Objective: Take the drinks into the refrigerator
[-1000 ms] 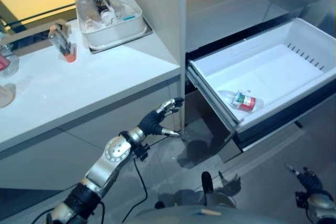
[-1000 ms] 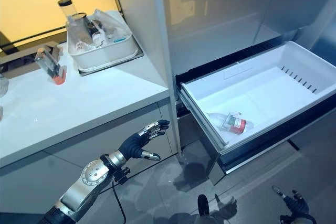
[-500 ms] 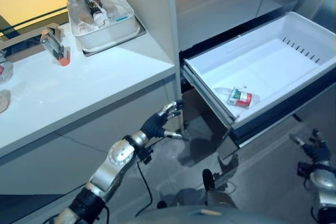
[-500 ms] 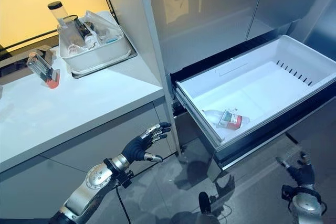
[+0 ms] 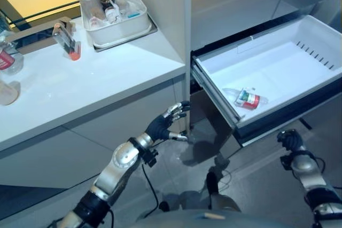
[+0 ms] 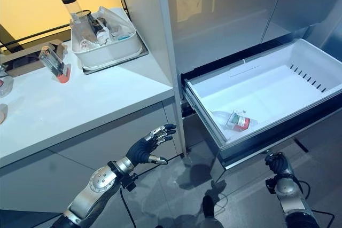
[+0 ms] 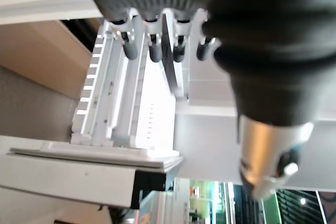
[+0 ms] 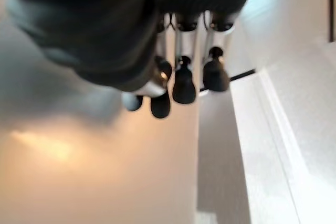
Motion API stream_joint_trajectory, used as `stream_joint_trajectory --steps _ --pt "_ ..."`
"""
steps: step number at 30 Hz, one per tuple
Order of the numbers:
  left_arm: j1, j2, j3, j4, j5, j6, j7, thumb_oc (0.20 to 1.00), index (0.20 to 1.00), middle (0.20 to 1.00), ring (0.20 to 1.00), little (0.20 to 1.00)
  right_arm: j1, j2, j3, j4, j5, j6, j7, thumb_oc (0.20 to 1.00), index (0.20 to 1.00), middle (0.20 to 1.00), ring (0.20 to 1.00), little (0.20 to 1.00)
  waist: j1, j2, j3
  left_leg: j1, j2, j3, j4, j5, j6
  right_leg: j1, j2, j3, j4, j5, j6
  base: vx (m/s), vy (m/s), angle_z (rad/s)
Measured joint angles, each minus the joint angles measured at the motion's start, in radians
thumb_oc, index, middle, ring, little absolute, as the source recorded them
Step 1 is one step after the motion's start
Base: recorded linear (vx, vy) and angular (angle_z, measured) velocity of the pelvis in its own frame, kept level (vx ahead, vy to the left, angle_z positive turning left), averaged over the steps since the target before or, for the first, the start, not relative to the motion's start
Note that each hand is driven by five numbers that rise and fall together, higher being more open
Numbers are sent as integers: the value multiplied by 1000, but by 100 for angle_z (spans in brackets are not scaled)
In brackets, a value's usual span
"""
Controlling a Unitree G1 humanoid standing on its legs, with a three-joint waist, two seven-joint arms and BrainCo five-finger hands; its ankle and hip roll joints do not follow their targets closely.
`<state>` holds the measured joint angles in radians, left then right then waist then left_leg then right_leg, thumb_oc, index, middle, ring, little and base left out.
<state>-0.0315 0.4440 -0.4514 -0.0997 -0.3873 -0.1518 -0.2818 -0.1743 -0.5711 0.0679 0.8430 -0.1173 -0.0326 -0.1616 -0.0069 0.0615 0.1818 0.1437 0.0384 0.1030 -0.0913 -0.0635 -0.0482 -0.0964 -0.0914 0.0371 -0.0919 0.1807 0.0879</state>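
left hand point(image 5: 163, 125) hanging fingers relaxed, holding nothing, low beside the cabinet front under the counter point(image 5: 96, 86) | right hand point(image 5: 289, 140) curling its fingers on nothing, below the front of the open fridge drawer point(image 5: 299, 28) | drink bottle point(image 5: 243, 99) lying on its side in the drawer near its front | tray point(image 5: 120, 28) of bottles sitting on the counter

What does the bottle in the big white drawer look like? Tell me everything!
The bottle is small, clear plastic with a red, white and green label around it. It lies on its side on the floor of the open white drawer, near the front corner closest to the counter. It is the one thing in the drawer. Neither hand touches it.
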Motion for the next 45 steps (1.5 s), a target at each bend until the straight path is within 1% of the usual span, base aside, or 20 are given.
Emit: stream_joint_trajectory --steps 1,2,3,6,8,9,12,13,14,16,17,20,21,23,36,37,38,42,44,45 --pt "-1 0 0 0 0 0 0 1000 1000 1000 1000 1000 -33 -4 64 42 -1 2 6 200 200 200 200 200 -1 -2 1 -3 0 -7 0 1 -2 0 -1 -4 -1 0 0 -7 0 11" --pt "-1 0 0 0 -1 1 0 1000 1000 1000 1000 1000 -45 -3 87 48 -4 4 13 200 200 200 200 200 5 -3 2 -7 1 -12 -1 3 -1 0 -4 -9 -4 0 -1 -52 -1 20" --pt "-4 1 -3 -1 -1 2 0 1000 1000 1000 1000 1000 -85 -7 148 70 -23 26 26 200 200 200 200 200 11 -6 4 -17 0 -21 -1 8 -3 -4 -5 -19 -3 2 -2 -47 3 19" --pt "-7 11 -1 -3 -6 6 8 1000 1000 1000 1000 1000 -147 -27 245 63 -54 38 52 200 200 200 200 200 36 -15 9 -35 -2 -34 0 18 -7 -17 -8 -30 0 9 -8 -49 8 13" --pt "-8 11 -3 -2 -22 9 13 1000 1000 1000 1000 1000 -177 -27 275 58 -67 39 65 200 200 200 200 200 50 -23 14 -37 -5 -36 1 22 -11 -20 -7 -32 0 12 -11 -84 -4 8" --pt "-9 18 -3 -2 -22 9 18 1000 1000 1000 1000 1000 -234 -33 341 55 -84 48 75 200 200 200 200 200 55 -31 17 -55 -6 -47 4 25 -12 -29 -11 -41 0 11 -7 -81 -2 21" --pt "-12 33 -6 0 -22 11 22 1000 1000 1000 1000 1000 -341 -22 380 27 -110 36 81 200 200 200 200 200 65 -40 23 -88 -11 -59 4 43 -15 -58 -17 -49 0 23 -13 -63 10 11" --pt "-19 39 -10 -1 -21 10 27 1000 1000 1000 1000 1000 -404 -8 391 46 -116 36 82 200 200 200 200 200 82 -38 25 -95 -12 -58 6 47 -17 -65 -18 -49 0 31 -17 -99 30 1" --pt "-30 45 -20 -1 -22 10 33 1000 1000 1000 1000 1000 -499 11 433 109 -128 38 83 200 200 200 200 200 83 -39 28 -104 -12 -62 8 47 -17 -72 -17 -53 0 30 -16 -75 19 5" --pt "-56 59 -51 -1 -22 10 39 1000 1000 1000 1000 1000 -622 32 480 164 -130 38 82 200 200 200 200 200 105 -39 34 -115 -12 -67 7 54 -21 -81 -18 -56 0 33 -18 -56 21 8" --pt "-60 62 -54 -1 -22 10 40 1000 1000 1000 1000 1000 -661 41 495 173 -130 37 82 200 200 200 200 200 106 -40 36 -122 -13 -70 11 55 -22 -86 -18 -56 0 34 -17 -55 19 10" --pt "-69 66 -72 -1 -22 10 52 1000 1000 1000 1000 1000 -834 98 502 154 -132 23 69 200 200 200 200 200 121 -41 54 -154 -14 -77 16 62 -24 -112 -20 -60 0 45 -24 -60 16 7" --pt "-75 66 -80 -1 -22 10 56 1000 1000 1000 1000 1000 -883 94 499 161 -147 37 52 200 200 200 200 200 136 -41 59 -159 -14 -79 19 67 -28 -120 -19 -62 1 51 -25 -40 5 6" --pt "-72 68 -78 0 -22 10 66 1000 1000 1000 1000 1000 -925 81 499 160 -147 37 47 200 200 200 200 200 143 -42 75 -163 -13 -82 19 70 -28 -121 -19 -67 1 51 -25 -59 12 6" --pt "-110 67 -75 1 -19 10 95 1000 1000 1000 1000 1000 -930 97 486 153 -146 36 22 200 200 200 200 200 130 -42 103 -173 -12 -77 15 70 -28 -138 -17 -66 1 50 -25 -10 3 0" --pt "-110 65 -75 2 -19 9 96 1000 1000 1000 1000 1000 -900 95 448 130 -143 29 21 774 774 774 774 774 133 -42 103 -172 -12 -77 15 70 -28 -137 -16 -63 1 50 -24 0 0 0" --pt "-109 65 -74 2 -19 9 97 1000 1000 1000 1000 1000 -880 95 434 117 -133 28 22 1000 1000 1000 1000 1000 132 -42 103 -172 -12 -76 14 70 -28 -137 -16 -63 1 50 -24 0 0 0" --pt "-111 66 -63 4 -18 9 100 1000 1000 1000 1000 1000 -745 98 389 91 -81 10 23 1000 1000 1000 1000 1000 126 -43 106 -170 -13 -74 13 70 -28 -137 -16 -60 1 49 -24 0 0 0" --pt "-107 65 -58 4 -18 8 100 1000 1000 1000 1000 1000 -648 100 353 45 -52 8 23 1000 1000 1000 1000 1000 133 -43 106 -167 -12 -74 12 70 -28 -135 -16 -59 1 49 -23 0 0 0" --pt "-101 62 -50 5 -16 8 100 1000 1000 1000 1000 1000 -564 107 309 18 -23 -9 21 1000 1000 1000 1000 1000 121 -44 110 -161 -12 -71 11 70 -28 -131 -15 -57 1 48 -23 0 0 0"
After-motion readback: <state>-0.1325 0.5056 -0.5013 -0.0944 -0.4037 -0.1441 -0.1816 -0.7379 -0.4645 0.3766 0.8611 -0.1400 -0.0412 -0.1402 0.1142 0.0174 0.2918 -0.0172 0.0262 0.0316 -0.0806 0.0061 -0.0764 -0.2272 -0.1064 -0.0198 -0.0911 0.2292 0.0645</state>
